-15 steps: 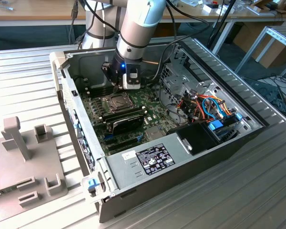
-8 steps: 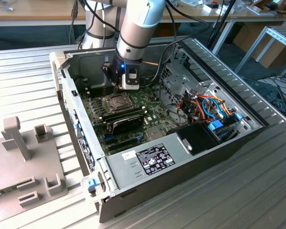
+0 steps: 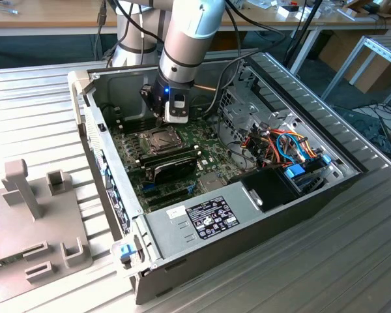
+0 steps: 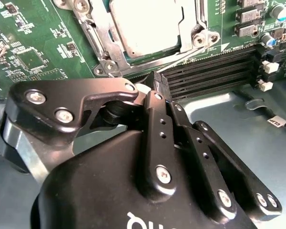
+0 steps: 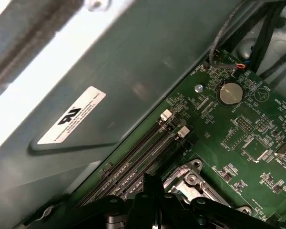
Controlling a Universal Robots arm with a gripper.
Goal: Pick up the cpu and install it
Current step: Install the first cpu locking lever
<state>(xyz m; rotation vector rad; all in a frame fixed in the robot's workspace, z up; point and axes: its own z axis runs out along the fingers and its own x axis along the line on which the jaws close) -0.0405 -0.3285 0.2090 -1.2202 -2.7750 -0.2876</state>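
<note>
Wide ribbed metal desk (image 3: pixel 352 261), carrying an open desktop computer case (image 3: pixel 94 130) laid on its side. Grey robot arm (image 3: pixel 186 39) reaching down from the far side into the case, over the green motherboard (image 3: pixel 208 147).

Black hand (image 3: pixel 171 124) low over the far part of the board, toward the exterior view's left. In the second wrist view, hand (image 4: pixel 158 83) with fingertips pressed together and nothing visible between them: closed and apparently empty. Tips poised just above the row of dark memory slots (image 4: pixel 214 71), right beside the processor socket. In the first wrist view, the same closed hand (image 5: pixel 150 183) between the memory slots (image 5: pixel 143 157) and a corner of the socket frame (image 5: pixel 190 179).

Hinged metal socket frame (image 4: pixel 93 28) lying flat on the board. Inside its opening, the cpu (image 4: pixel 143 24): a flat square chip with a dull silver-grey top, level and seated, well clear of the fingers. A thin metal lever (image 4: pixel 176 59) along the frame edge nearest the fingertips.

Judged from this: pick-up and placing apparently done, chip released into the socket, frame seemingly lowered around it. Cannot tell whether the lever is latched, so locking possibly unfinished.
</note>
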